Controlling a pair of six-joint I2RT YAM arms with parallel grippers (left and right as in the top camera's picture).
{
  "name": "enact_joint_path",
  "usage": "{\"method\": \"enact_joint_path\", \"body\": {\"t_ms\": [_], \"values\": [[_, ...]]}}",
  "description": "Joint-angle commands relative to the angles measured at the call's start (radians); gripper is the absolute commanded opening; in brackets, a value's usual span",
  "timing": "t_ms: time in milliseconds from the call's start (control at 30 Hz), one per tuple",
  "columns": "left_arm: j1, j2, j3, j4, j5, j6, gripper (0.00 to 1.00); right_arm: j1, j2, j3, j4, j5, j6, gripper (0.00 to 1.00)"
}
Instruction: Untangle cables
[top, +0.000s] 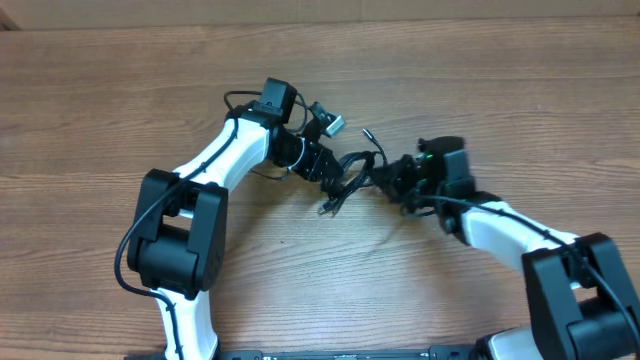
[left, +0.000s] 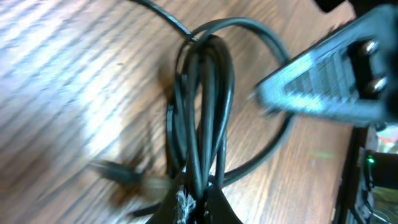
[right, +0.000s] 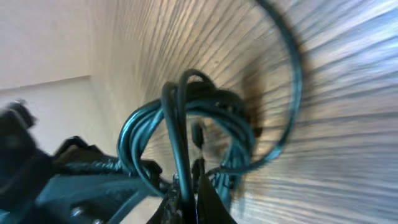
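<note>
The cables (top: 352, 172) are a tangled bundle of thin black cords at the table's middle, held between both grippers. My left gripper (top: 328, 172) is shut on several strands at the bundle's left; the left wrist view shows the cords (left: 200, 112) looping up from its jaws (left: 198, 205). My right gripper (top: 392, 178) is shut on a strand at the bundle's right; in the right wrist view the cord (right: 180, 124) rises from its jaws (right: 186, 199). A plug end (top: 325, 208) hangs below the bundle. Another thin end (top: 368, 133) sticks up to the upper right.
A small silver-white block (top: 333, 124) is fixed to the top of the left gripper. The other gripper shows as a grey shape in the left wrist view (left: 329, 81). Both arm bases stand at the front edge.
</note>
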Motion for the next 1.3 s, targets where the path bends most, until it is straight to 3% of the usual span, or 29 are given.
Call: {"method": "enact_joint_path", "body": {"t_ms": [0, 233, 667, 867, 1000, 1267], "values": [[0.01, 0.007, 0.003, -0.001, -0.081, -0.021, 0.04, -0.097, -0.01, 0.002, -0.047, -0.186, -0.031, 0.04], [0.01, 0.007, 0.003, -0.001, -0.081, -0.021, 0.04, -0.233, -0.01, 0.002, -0.175, -0.189, -0.102, 0.04], [0.01, 0.007, 0.003, -0.002, -0.072, -0.021, 0.04, -0.268, -0.009, 0.002, -0.202, -0.148, -0.238, 0.04], [0.01, 0.007, 0.003, -0.005, -0.074, -0.02, 0.04, -0.324, -0.01, 0.002, -0.203, -0.299, -0.399, 0.04], [0.01, 0.007, 0.003, -0.004, -0.074, -0.02, 0.04, -0.4, -0.009, 0.002, -0.217, -0.385, -0.404, 0.04], [0.01, 0.007, 0.003, -0.005, -0.072, -0.021, 0.04, -0.454, -0.009, 0.002, -0.293, -0.332, -0.405, 0.05]]}}
